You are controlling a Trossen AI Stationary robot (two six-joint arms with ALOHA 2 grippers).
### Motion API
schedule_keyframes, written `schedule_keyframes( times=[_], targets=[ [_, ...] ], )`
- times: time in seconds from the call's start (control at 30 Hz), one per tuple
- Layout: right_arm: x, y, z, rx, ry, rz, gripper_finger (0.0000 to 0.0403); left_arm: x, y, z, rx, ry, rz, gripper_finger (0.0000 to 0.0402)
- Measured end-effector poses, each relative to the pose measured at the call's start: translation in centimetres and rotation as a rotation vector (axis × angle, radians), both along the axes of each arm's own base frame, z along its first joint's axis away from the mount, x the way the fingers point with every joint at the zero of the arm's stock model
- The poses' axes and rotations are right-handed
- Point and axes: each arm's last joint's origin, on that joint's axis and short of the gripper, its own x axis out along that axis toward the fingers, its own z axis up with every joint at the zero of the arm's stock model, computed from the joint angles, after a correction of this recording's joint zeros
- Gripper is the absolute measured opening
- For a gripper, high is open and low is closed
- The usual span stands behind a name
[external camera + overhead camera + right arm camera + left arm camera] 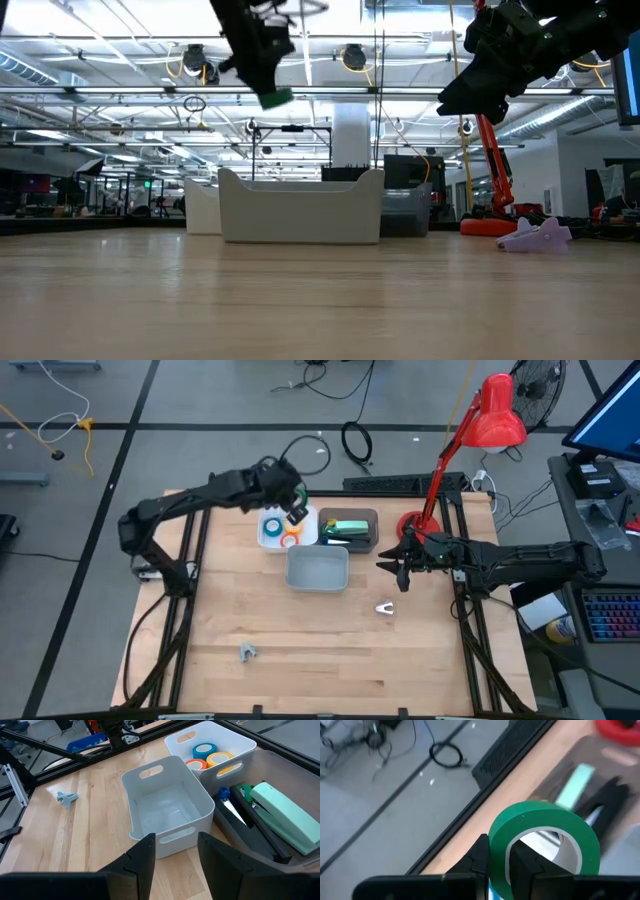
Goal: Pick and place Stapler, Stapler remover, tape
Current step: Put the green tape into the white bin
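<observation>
Green tape [545,832] lower rim cut off by frame edge beside left gripper [497,865]. Blurry mint stapler [574,785] just beyond; grey bin underneath smeared.

A grey open plastic bin [318,570] is sitting mid-table, with a white plastic bin [272,540] holding rolls of tape [202,751] behind it to the left and a dark tray [366,543] carrying the mint-green stapler [282,815] behind it to the right. The left gripper [296,516] is hanging above the white bin, its fingers closed on a green ring of tape [545,840], while the right gripper [402,572] is hovering just right of the grey bin.
</observation>
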Motion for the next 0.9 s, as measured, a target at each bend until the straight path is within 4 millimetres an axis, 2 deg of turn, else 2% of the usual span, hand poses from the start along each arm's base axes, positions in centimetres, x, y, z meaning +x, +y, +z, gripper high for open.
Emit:
schedule_keyframes(
  times=[0.2,0.43,0.6,0.9],
  targets=[
    [0.0,0.0,0.0,0.000,0.000,0.000,0.0139,0.8,4.4,-3.4,-0.089,0.057,0.015,0.0037],
    [0.0,0.0,0.0,0.000,0.001,0.000,0.0139,1.8,6.8,-6.9,-0.176,0.105,0.009,0.0037],
    [0.0,0.0,0.0,-0.001,0.001,0.000,0.0139,2.6,6.4,-8.2,-0.249,0.110,-0.036,0.0037],
    [0.0,0.0,0.0,-0.003,0.001,0.001,0.0139,3.1,3.4,-11.8,-0.323,0.165,-0.096,0.0037]
  ],
)
